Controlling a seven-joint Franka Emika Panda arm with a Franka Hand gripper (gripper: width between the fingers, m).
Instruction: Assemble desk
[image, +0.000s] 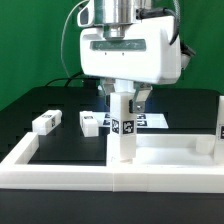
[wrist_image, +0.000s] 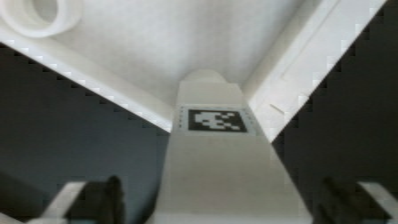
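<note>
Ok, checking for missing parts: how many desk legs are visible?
4 legs: two lying at the exterior view's left, one upright under the end effector, one at far right; others may be hidden.

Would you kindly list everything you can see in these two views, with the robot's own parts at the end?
tabletop panel: one, white, low at the exterior view's right, inside the rim's corner.
upright leg: one, white with a black-and-white tag, standing at the panel's corner under the gripper.
loose legs: two, white and tagged, lying on the table at the exterior view's left.
edge leg: one, white, upright at the exterior view's right edge, partly cut off.
marker board: one, white with black tags, flat behind the gripper.
rim: one, white, along the table's front.
table: one, black.
gripper: one, white, open, a finger either side of the upright leg.
</note>
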